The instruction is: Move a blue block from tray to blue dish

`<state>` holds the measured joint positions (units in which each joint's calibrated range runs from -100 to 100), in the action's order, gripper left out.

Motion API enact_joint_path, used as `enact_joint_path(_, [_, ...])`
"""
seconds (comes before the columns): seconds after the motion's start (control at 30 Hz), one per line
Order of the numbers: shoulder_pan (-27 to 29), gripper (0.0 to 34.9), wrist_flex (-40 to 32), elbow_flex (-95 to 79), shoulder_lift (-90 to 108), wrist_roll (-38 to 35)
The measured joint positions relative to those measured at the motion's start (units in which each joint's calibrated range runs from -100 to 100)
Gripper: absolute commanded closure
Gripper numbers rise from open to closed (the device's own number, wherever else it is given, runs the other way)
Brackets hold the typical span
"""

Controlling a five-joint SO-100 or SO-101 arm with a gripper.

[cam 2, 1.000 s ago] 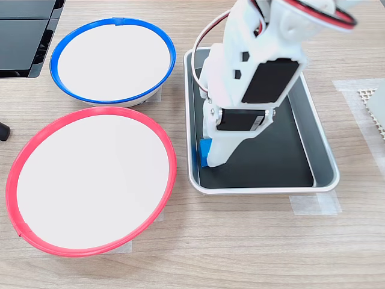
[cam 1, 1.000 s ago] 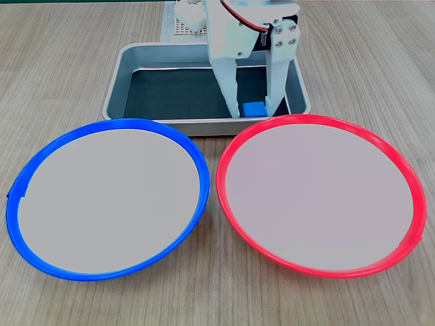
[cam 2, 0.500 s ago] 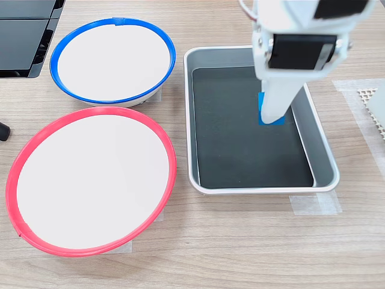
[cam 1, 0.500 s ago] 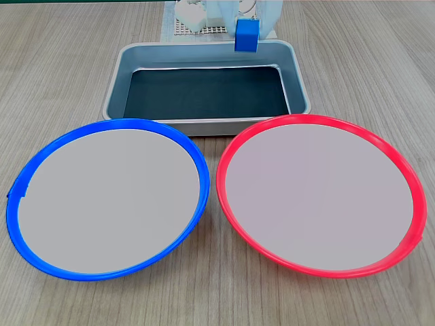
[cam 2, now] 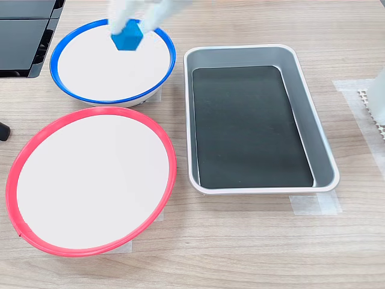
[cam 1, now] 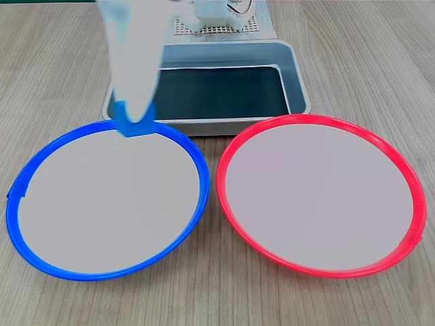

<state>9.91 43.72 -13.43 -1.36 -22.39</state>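
The blue block (cam 1: 135,122) (cam 2: 127,37) hangs in the air over the far edge of the blue dish (cam 1: 102,261) (cam 2: 78,93), pinched between white fingers. My gripper (cam 1: 136,112) (cam 2: 127,30) is shut on it and shows motion-blurred, reaching down from the top of both exterior views. The silver tray (cam 1: 299,81) (cam 2: 319,144) with its black bottom holds nothing, and stands behind the dishes in the first exterior view.
A red-rimmed plate (cam 1: 319,261) (cam 2: 36,241) of the same size sits beside the blue dish. The arm's white base (cam 1: 217,13) stands behind the tray. A dark device (cam 2: 24,36) lies at the second exterior view's top left.
My gripper lifted the blue block out of the tray's corner, carried it across, and now holds it over the blue dish. The tray is left with nothing in it.
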Motion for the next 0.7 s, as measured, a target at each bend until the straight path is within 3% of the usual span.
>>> enact_joint_path(0.13, [3.1,34.6,-7.75,4.17,-12.11,-0.68])
enact_joint_path(0.23, [3.63,34.6,-9.46,5.99,-15.09,-1.32])
enact_joint_path(0.27, [3.36,33.2,-9.95,6.44,-15.94,-1.42])
enact_joint_path(0.33, [3.72,25.9,-11.91,7.08,-18.84,-1.76])
enact_joint_path(0.37, [4.34,15.3,-12.4,7.17,-19.18,-1.86])
enact_joint_path(0.43, [3.63,5.8,-12.56,7.17,-19.27,-2.64])
enact_joint_path(0.53, [3.54,4.2,-12.56,7.17,-19.27,-2.74])
enact_joint_path(0.57, [3.72,5.3,-12.56,7.17,-19.27,-2.54])
enact_joint_path(0.7, [2.65,19.4,-14.03,3.99,-15.77,-0.93])
